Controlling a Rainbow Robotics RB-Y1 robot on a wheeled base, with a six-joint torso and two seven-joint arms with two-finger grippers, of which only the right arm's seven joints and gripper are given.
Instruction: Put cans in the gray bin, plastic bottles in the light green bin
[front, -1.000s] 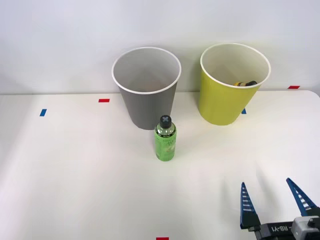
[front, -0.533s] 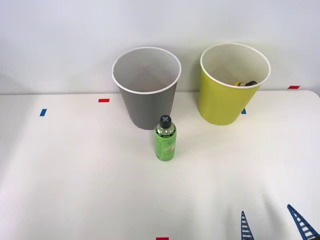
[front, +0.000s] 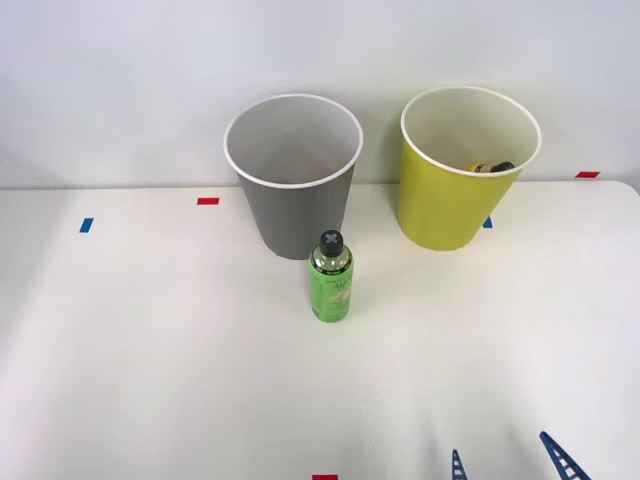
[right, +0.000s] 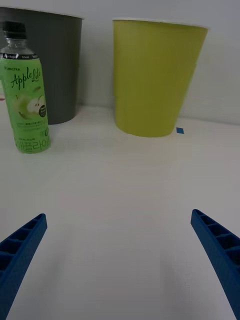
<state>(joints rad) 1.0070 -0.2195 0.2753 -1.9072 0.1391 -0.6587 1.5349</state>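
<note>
A small green plastic bottle (front: 331, 279) (right: 26, 92) with a black cap stands upright on the white table, just in front of the gray bin (front: 293, 175) (right: 60, 65). The light green bin (front: 462, 170) (right: 155, 77) stands to its right, and something dark and yellow lies inside it near the rim. My right gripper (front: 505, 468) (right: 120, 260) is open low at the table's front right edge, well short of the bottle, with nothing between its blue ribbed fingers. The can is out of view.
Small red and blue tape marks (front: 208, 201) dot the white table (front: 150, 350). A pale wall rises behind the two bins. The table's right edge lies past the light green bin.
My right gripper has drawn back toward the front edge and shifted a little left, so only its fingertips show in the front view now. The bottle and both bins have stayed put.
</note>
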